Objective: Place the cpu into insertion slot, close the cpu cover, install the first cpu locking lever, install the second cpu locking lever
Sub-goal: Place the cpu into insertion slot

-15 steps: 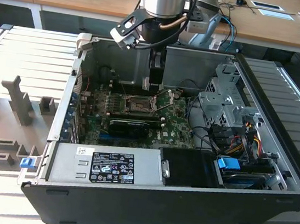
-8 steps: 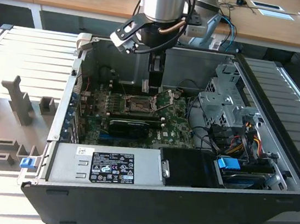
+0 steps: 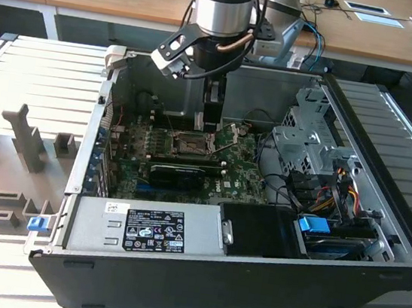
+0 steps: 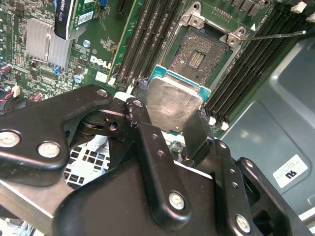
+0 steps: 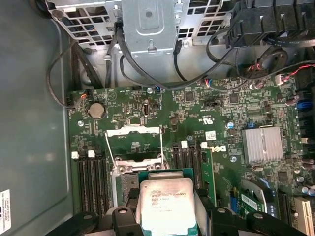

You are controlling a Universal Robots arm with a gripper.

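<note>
The gripper [image 4: 170, 117] is clamped on one cpu [image 4: 173, 98], its fingers [image 4: 197, 135] pressing two opposite edges. The chip's metal top shows in both wrist views. It hangs above the single insertion slot [image 4: 198, 53], not yet seated. The one cpu cover [image 5: 134, 130] stands open, with two wire levers [image 5: 161, 145] lifted. The arm [image 3: 224, 4] drops straight down into the open computer case [image 3: 376, 245], over the middle of the motherboard [image 3: 240, 181].

Open black computer case [image 3: 234, 287] on grey slatted table [image 3: 42, 72]; power supply [image 3: 143, 229] at near edge; green motherboard [image 3: 244, 182], black expansion card [image 3: 179, 175], silver heatsink [image 5: 262, 144] inside.
</note>
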